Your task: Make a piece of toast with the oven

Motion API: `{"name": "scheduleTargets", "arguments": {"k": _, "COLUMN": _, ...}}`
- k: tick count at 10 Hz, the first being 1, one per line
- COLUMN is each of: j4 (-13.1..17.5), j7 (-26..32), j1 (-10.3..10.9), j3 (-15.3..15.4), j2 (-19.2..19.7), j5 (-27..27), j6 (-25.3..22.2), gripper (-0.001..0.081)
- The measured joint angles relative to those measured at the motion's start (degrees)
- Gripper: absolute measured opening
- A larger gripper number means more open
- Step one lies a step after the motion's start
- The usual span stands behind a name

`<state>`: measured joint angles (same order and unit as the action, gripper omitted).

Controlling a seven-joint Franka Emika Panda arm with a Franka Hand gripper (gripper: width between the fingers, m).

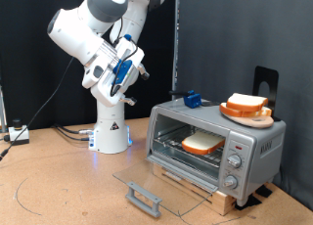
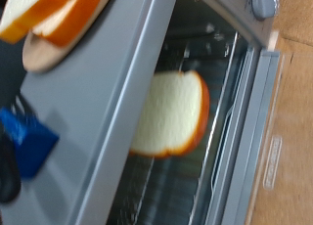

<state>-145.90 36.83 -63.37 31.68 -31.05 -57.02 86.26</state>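
Observation:
The silver oven (image 1: 256, 145) stands at the exterior view's right with its glass door (image 1: 166, 178) folded down flat and the grey handle (image 1: 144, 198) in front. One piece of toast (image 1: 203, 142) lies on the wire rack inside; it also shows in the wrist view (image 2: 171, 112). Two more alike slices sit on the beige plate (image 1: 235, 115) on top of the oven. My gripper (image 1: 134, 68) is raised in the air to the upper left of the oven, apart from it and holding nothing that shows. The wrist view shows no fingers clearly.
A small blue object (image 1: 193, 99) lies on the oven's top, also in the wrist view (image 2: 27, 142). Knobs (image 1: 233, 164) are on the oven's right side. The robot base (image 1: 111, 132) stands left of the oven, with cables (image 1: 68, 132) on the table. A black stand (image 1: 266, 83) rises behind the oven.

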Motion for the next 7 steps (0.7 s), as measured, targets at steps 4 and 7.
{"name": "scheduleTargets", "arguments": {"k": 4, "j4": 0.9, "j7": -1.0, "j1": -3.3, "j3": 1.0, "j2": 7.5, "j5": 6.6, "j6": 4.9, "gripper": 0.0809}}
{"name": "scheduleTargets", "arguments": {"k": 7, "j4": 3.2, "j7": 0.1, "j1": -5.4, "j3": 1.0, "j2": 14.4, "j5": 8.3, "j6": 8.9, "gripper": 0.0809}}
